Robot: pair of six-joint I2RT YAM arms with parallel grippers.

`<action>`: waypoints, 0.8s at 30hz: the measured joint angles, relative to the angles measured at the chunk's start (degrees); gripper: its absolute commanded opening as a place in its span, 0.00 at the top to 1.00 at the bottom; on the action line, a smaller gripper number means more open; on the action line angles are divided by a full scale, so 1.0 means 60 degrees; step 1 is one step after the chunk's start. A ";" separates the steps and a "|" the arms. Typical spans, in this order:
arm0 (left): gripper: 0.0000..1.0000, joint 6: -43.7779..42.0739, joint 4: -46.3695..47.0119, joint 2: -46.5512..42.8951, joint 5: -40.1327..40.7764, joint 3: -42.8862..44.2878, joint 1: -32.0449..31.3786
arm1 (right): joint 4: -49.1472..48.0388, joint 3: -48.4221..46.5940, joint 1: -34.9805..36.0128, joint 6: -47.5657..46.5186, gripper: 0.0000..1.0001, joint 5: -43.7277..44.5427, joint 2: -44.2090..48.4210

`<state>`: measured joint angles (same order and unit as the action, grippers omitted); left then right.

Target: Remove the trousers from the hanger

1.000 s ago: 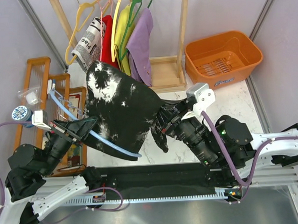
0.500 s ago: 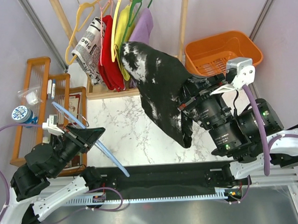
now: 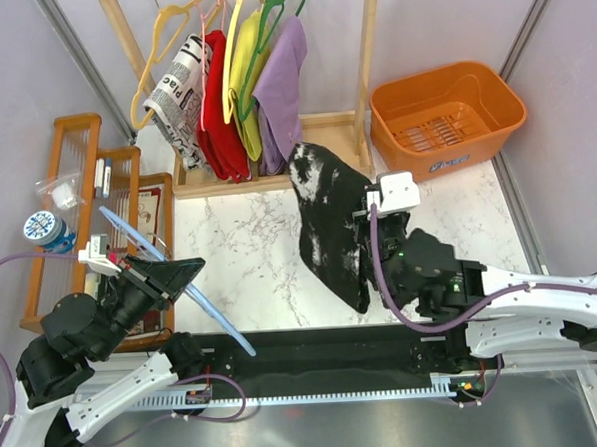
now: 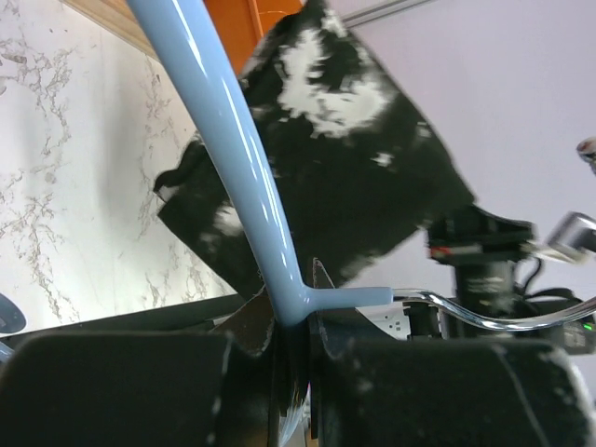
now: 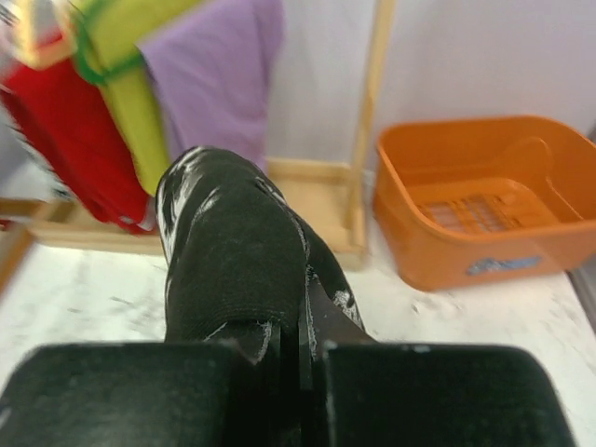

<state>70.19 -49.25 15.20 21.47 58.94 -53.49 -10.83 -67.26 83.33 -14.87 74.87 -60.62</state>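
My right jaws are clenched on the black, white-splotched trousers (image 3: pixel 328 217), which hang above the marble counter (image 3: pixel 240 257), well apart from the light-blue hanger (image 4: pixel 240 158) clamped in my left jaws. The orange basket (image 5: pixel 438 256) stands at the counter's back right, its slotted floor in plain view.

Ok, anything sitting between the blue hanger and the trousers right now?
Nothing. In the top view only bare marble table separates the hanger, held by the left gripper, from the trousers hanging from the right gripper.
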 measured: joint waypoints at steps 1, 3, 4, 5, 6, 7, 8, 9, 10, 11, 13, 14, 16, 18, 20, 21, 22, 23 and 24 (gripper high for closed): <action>0.98 0.0000 -0.0004 0.0000 0.0000 0.0000 0.0000 | 0.0437 0.0251 -0.0240 0.0401 1.00 0.0000 0.0058; 0.98 0.0000 -0.0007 0.0000 -0.0015 0.0000 0.0000 | 0.1439 0.0831 -0.0710 0.1337 1.00 -0.0007 0.0251; 0.98 0.0000 -0.0011 0.0000 -0.0022 0.0000 0.0000 | 0.1894 0.1056 -0.0907 0.1719 1.00 -0.0015 0.0339; 0.98 0.0000 -0.0011 0.0000 -0.0022 0.0000 0.0000 | 0.2211 0.1177 -0.1027 0.1974 1.00 -0.0029 0.0397; 0.98 0.0000 -0.0015 -0.0004 -0.0033 0.0000 0.0000 | 0.2528 0.1282 -0.1202 0.2222 1.00 -0.0076 0.0455; 0.98 0.0000 -0.0015 -0.0004 -0.0058 0.0000 0.0000 | 0.2816 0.1337 -0.1417 0.2433 1.00 -0.0109 0.0495; 0.98 0.0000 -0.0015 -0.0004 -0.0091 0.0000 0.0000 | 0.3034 0.1341 -0.1647 0.2575 1.00 -0.0200 0.0521; 0.98 0.0000 -0.0015 -0.0004 -0.0102 0.0000 0.0000 | 0.3151 0.1341 -0.1916 0.2696 1.00 -0.0295 0.0543; 0.98 0.0000 -0.0015 -0.0004 -0.0117 -0.0007 0.0000 | 0.3257 0.1333 -0.2262 0.2779 1.00 -0.0423 0.0561; 0.98 0.0000 -0.0011 0.0000 -0.0135 -0.0022 0.0000 | 0.3300 0.1322 -0.2575 0.2794 1.00 -0.0554 0.0561; 0.98 0.0004 0.0015 -0.0004 -0.0189 -0.0106 0.0000 | 0.3544 0.1151 -0.3486 0.2801 1.00 -0.0991 0.0514; 0.98 0.0004 0.0018 -0.0004 -0.0204 -0.0175 0.0000 | 0.3665 0.0965 -0.4007 0.2790 1.00 -0.1242 0.0430; 0.98 0.0004 0.0025 -0.0004 -0.0335 -0.0379 0.0000 | 0.3814 0.0419 -0.5107 0.2750 1.00 -0.1781 0.0160; 0.98 0.0004 0.0018 -0.0004 -0.0426 -0.0557 0.0000 | 0.3927 -0.0317 -0.6142 0.2674 1.00 -0.2357 -0.0193; 0.98 0.0004 0.0018 0.0004 -0.0455 -0.0670 0.0000 | 0.3960 -0.1235 -0.7173 0.2539 1.00 -0.2885 -0.0623; 0.98 0.0004 0.0018 0.0018 -0.0495 -0.0681 0.0000 | 0.3967 -0.1679 -0.7672 0.2488 1.00 -0.3089 -0.0816; 0.98 0.0004 0.0029 0.0033 -0.0528 -0.0685 0.0000 | 0.3952 -0.2025 -0.8043 0.2433 1.00 -0.3275 -0.0969; 0.98 0.0004 0.0047 0.0044 -0.0557 -0.0692 0.0000 | 0.3938 -0.2430 -0.8455 0.2404 1.00 -0.3475 -0.1147; 0.98 0.0004 0.0073 0.0051 -0.0583 -0.0707 0.0000 | 0.3905 -0.2856 -0.8954 0.2368 1.00 -0.3690 -0.1341</action>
<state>70.22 -48.82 15.51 17.98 54.70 -53.49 12.60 -84.40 29.61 -0.67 52.73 -68.66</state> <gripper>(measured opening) 0.123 0.050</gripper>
